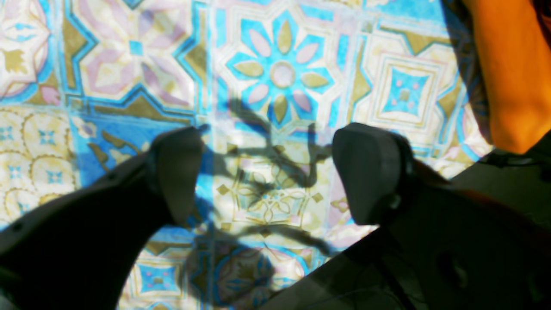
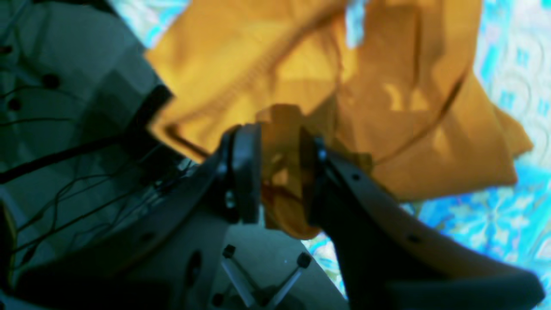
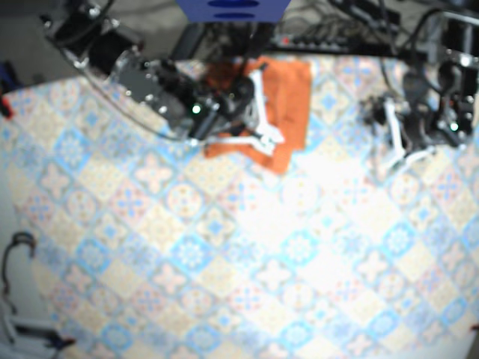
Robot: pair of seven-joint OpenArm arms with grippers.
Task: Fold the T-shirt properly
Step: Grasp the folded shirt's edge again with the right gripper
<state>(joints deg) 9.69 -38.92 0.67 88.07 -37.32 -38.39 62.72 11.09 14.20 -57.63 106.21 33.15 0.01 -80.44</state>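
Above crumpled orange T-shirt (image 2: 387,107), right tool (image 2: 280,172) part shut, empty; left tool (image 1: 267,172) wide apart, empty, over tile-print tablecloth (image 1: 129,64).

The T-shirt (image 2: 387,107) was plain orange. The tablecloth (image 1: 129,51) bore a mosaic-tile pattern of blue, cream, gold and pink stars and flowers. The fingers (image 1: 370,172) of the left gripper (image 1: 267,172) were black.

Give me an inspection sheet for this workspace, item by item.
Surface: blue, gold and pink tile-print cloth covers the table.
Job's things: orange cotton T-shirt, bunched near the far edge, not lying flat.
Clutter: nothing seen.
Grippers: right gripper part shut, empty, above the T-shirt; left gripper open, empty, over bare cloth.
Cables: dark cables run along the far edge.
Surroundings: blue panel beyond the far edge; view blurred.
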